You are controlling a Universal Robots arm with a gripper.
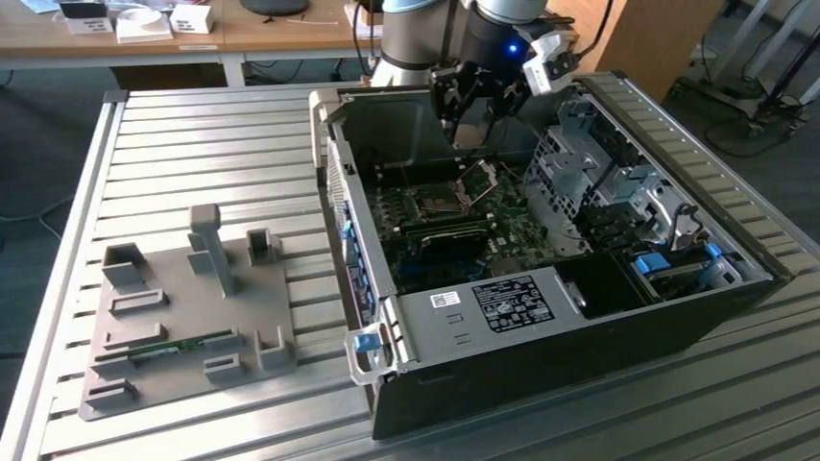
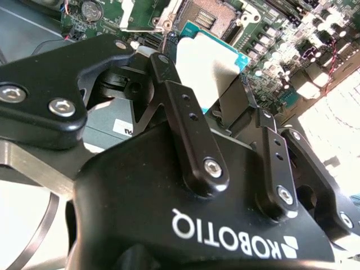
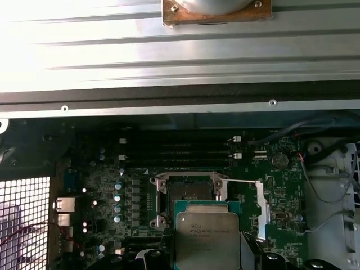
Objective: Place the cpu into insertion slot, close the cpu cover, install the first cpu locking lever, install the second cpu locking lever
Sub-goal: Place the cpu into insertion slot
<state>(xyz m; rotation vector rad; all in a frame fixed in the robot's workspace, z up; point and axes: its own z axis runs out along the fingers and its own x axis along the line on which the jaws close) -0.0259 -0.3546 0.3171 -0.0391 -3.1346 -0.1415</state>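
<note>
An open black computer case [image 1: 539,365] lies on its side on a ribbed aluminium table [image 1: 192,154]. Inside it sits a green circuit board [image 1: 513,226], with perforated grey metal drive cages [image 1: 583,158] along the case's wall at the exterior view's right. On the board the insertion slot [image 3: 188,194] is a dark square recess with a bright metal rim, uncovered; long narrow black memory slots [image 3: 174,149] run just beside it. The cpu cover [image 1: 482,181], a thin silver frame with a window, stands tilted up from the board inside the case. The tool [image 1: 475,120], black and jointed, hangs above the case's interior with its fingers [image 2: 188,121] clamped on the cpu [image 3: 206,241]: a flat square chip, matt silver-grey on top with a teal-green edge. The cpu is in the air over the board, near the insertion slot but apart from it, not seated. Outside the case, on the exterior view's left, a grey moulded fixture plate [image 1: 167,279] with upright posts and pockets lies on the table; a narrow green memory stick [image 1: 167,348] lies in one of its pockets
</note>
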